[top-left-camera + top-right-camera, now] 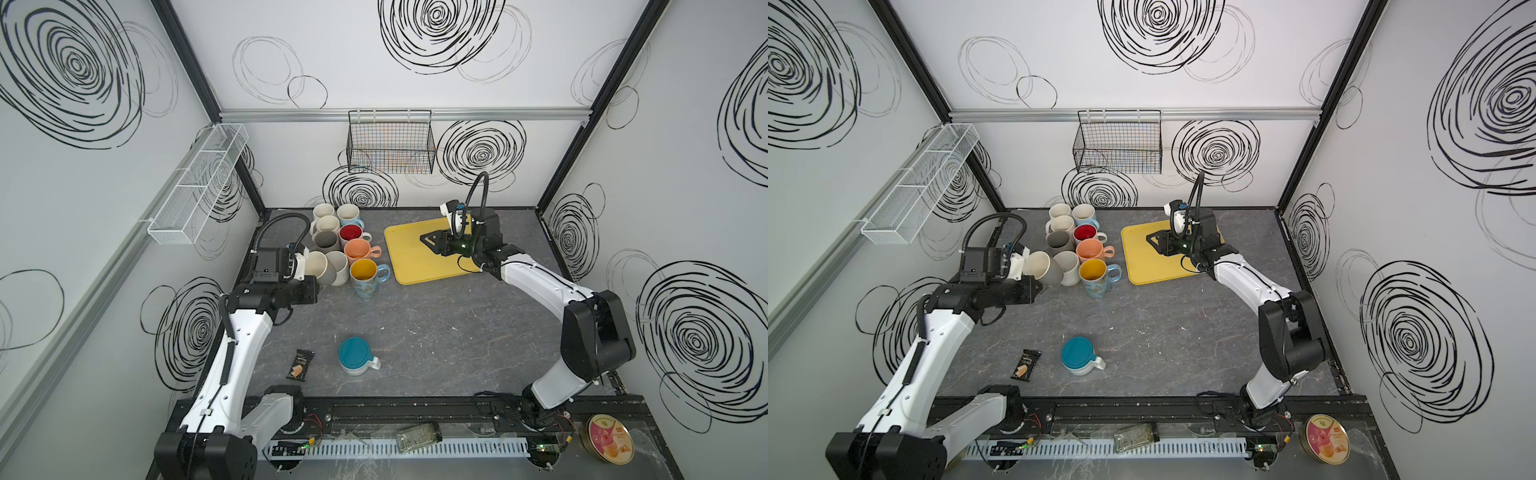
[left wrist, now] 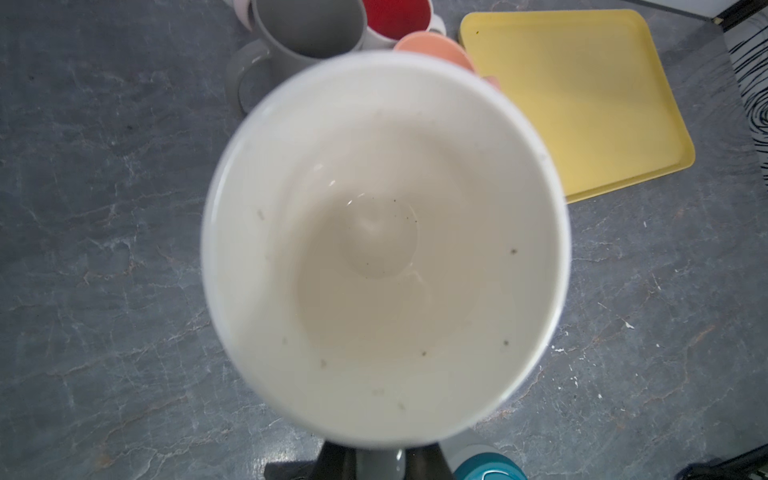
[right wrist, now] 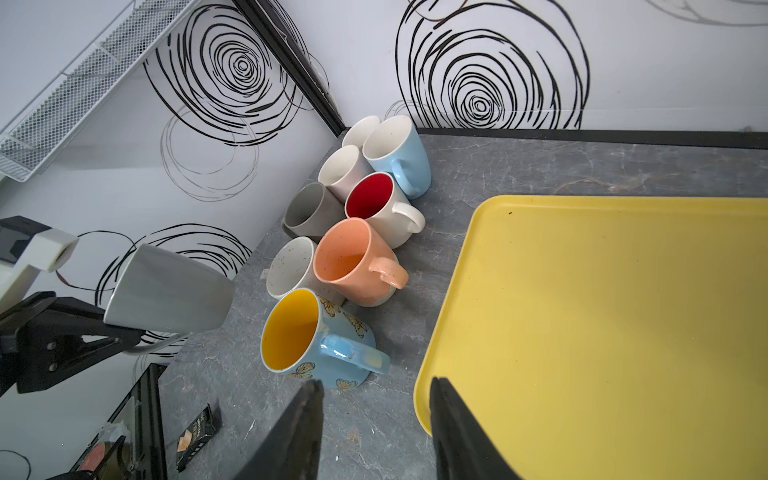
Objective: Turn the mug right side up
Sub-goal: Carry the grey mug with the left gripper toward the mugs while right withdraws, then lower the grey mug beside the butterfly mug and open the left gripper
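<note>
The left arm (image 1: 245,332) is stretching forward from the near rail, wrist angled steeply downward, with the left tool (image 1: 316,287) clamping the handle of a tilted grey mug (image 1: 319,267). The right arm (image 1: 536,278) is bending at the elbow and reaching inward, with the right tool (image 1: 430,242) hovering, jaws parted and empty.

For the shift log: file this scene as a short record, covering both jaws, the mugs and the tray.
left jaws: shut on the handle of the grey mug
grey mug: tilted, off the table
right jaws: open, empty, above an edge of the yellow tray
teal-based mug: upside down, front of table, untouched
upright mugs: eight, grouped left of the yellow tray
snack packet: beside the teal-based mug
</note>
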You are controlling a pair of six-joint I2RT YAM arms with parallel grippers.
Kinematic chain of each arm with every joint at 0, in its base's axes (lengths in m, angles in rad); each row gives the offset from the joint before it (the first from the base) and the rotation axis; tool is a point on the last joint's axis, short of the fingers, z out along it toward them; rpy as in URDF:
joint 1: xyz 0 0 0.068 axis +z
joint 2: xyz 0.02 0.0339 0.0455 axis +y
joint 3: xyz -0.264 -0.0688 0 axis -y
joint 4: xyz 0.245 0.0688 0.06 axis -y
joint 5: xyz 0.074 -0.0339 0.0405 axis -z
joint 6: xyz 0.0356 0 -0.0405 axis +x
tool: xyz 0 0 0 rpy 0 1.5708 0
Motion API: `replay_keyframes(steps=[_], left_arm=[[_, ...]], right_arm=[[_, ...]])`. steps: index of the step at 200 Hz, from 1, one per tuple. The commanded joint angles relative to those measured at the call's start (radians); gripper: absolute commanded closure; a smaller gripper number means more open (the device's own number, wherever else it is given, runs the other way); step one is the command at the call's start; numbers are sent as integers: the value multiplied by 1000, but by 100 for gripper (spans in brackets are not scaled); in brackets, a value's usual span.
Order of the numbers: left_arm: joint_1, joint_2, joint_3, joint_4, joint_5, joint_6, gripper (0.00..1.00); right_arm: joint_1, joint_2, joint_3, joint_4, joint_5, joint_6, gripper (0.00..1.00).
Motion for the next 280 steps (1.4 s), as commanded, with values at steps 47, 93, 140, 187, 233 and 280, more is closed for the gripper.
replay_keyframes(steps=[47,93,140,187,233,280], left_arm=[[-125,56,-47,129,-107,-83,100],[-192,131,-101,227,-151,-127,100],[-210,202,-135,290,-199,-140,100],[-210,234,-151,344,-209,-139,100],[-210,265,-144,359,-204,-130,95],[-211,258,-142,350,-210,-116,67]], right_arm=[[3,5,34,-48,30,-51,55],[-7,-16,19,-75,44,-73,54],[-24,-38,-9,-77,55,-82,54],[-33,-52,-16,-85,78,-91,54],[-60,-105,-40,-109,205,-123,52],[-106,-159,-52,-125,271,-139,50]])
